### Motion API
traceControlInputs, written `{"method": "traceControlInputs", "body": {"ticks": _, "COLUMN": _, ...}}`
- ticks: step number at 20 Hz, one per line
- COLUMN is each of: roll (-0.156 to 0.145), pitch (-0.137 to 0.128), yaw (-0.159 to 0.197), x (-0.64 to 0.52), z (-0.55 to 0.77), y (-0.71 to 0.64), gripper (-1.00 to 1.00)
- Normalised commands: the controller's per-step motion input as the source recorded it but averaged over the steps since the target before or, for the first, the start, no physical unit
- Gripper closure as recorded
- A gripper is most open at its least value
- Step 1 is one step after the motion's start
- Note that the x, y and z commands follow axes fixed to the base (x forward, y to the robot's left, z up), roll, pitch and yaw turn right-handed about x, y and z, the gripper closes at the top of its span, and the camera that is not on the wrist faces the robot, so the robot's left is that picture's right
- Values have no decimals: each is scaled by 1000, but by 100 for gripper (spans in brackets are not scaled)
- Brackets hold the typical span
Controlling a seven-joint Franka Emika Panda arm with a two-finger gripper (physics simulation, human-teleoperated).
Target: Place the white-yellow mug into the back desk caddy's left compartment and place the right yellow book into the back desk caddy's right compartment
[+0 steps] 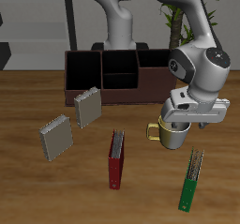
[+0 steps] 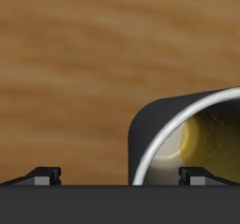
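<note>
The white-yellow mug (image 1: 172, 134) stands upright on the table at the right, handle (image 1: 153, 131) pointing toward the books. My gripper (image 1: 180, 123) is open right over it. In the wrist view the fingers (image 2: 45, 174) are wide apart, and the gripper (image 2: 122, 174) straddles the mug's wall (image 2: 141, 143), one finger over the yellow inside. The left yellow book (image 1: 54, 137), pale tan-grey, lies apart nearer the front. The dark reddish-brown desk caddy (image 1: 117, 95) with black-lined compartments stands at the back, partly hidden by the arm.
A second pale book (image 1: 87, 106) leans just before the caddy. A red book (image 1: 115, 159) and a green book (image 1: 190, 181) lie near the front edge, the green one close to the mug. A plant stands behind the table.
</note>
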Motion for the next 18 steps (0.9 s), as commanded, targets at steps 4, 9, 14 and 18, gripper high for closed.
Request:
{"method": "traceControlInputs", "body": {"ticks": 4, "roll": -5, "pitch": 44, "yaw": 9, "x": -16, "z": -245, "y": -73, "gripper": 100}}
{"method": "traceControlInputs", "body": {"ticks": 9, "roll": -7, "pitch": 10, "yaw": -4, "x": -55, "z": 102, "y": -122, "gripper": 100}}
{"method": "traceControlInputs", "body": {"ticks": 14, "roll": -28, "pitch": -46, "yaw": 18, "x": -52, "z": 415, "y": -226, "gripper": 100}}
{"method": "traceControlInputs", "body": {"ticks": 18, "roll": -72, "pitch": -39, "yaw": 6, "x": -53, "z": 611, "y": -410, "gripper": 100}}
